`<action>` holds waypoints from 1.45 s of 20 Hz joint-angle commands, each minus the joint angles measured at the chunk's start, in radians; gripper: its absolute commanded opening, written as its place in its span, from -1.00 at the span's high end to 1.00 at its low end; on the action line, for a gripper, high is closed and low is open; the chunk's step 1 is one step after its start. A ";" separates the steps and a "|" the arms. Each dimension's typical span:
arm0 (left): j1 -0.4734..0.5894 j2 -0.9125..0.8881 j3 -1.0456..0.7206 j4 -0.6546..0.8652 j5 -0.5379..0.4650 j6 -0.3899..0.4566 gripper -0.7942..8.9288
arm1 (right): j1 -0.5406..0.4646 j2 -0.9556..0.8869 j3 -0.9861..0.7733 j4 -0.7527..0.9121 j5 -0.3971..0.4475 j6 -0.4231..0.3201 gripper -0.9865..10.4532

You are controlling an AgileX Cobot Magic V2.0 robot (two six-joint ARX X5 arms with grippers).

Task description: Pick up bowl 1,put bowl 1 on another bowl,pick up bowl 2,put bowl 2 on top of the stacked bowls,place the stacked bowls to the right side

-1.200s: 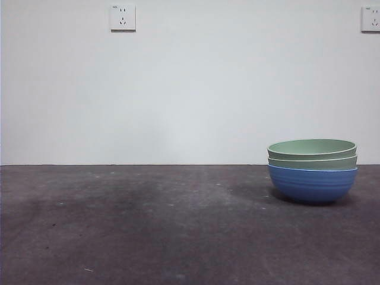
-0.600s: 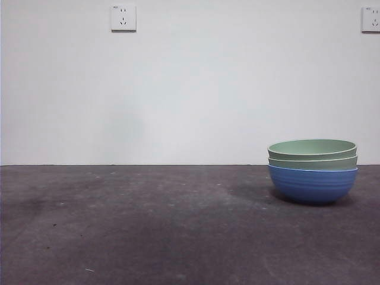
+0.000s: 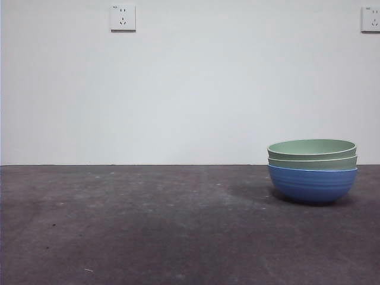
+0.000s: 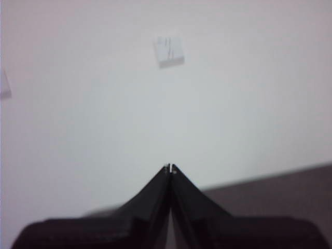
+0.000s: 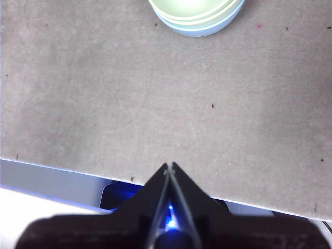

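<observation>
Standing stacked bowls (image 3: 312,171) bear no readable writing; right gripper waiting, left moving away.

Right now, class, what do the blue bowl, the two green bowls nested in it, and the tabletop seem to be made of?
Blue bowl: probably matte plastic or a fibre composite, with faint ribs and no gloss.
Green bowls: seemingly the same matte material, with paler rims.
Tabletop: a dull, dark, scuffed and speckled sheet, perhaps laminate or a mat; the pictures leave it open.

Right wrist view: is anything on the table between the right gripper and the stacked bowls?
Nothing visible. Only bare table lies between the right gripper, jaws shut, and the stacked bowls. In the front view the stack stands alone on the right side, neither arm near it.
</observation>
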 commanded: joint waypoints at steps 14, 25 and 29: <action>0.014 -0.230 -0.415 -0.097 -0.017 -0.100 0.84 | 0.002 -0.001 -0.008 0.002 0.001 -0.009 0.82; 0.014 -0.229 -0.415 -0.258 -0.017 -0.195 0.84 | 0.002 -0.001 -0.008 0.002 0.001 -0.009 0.82; 0.014 -0.229 -0.415 -0.258 -0.017 -0.195 0.84 | 0.002 -0.001 -0.008 0.002 0.001 -0.009 0.82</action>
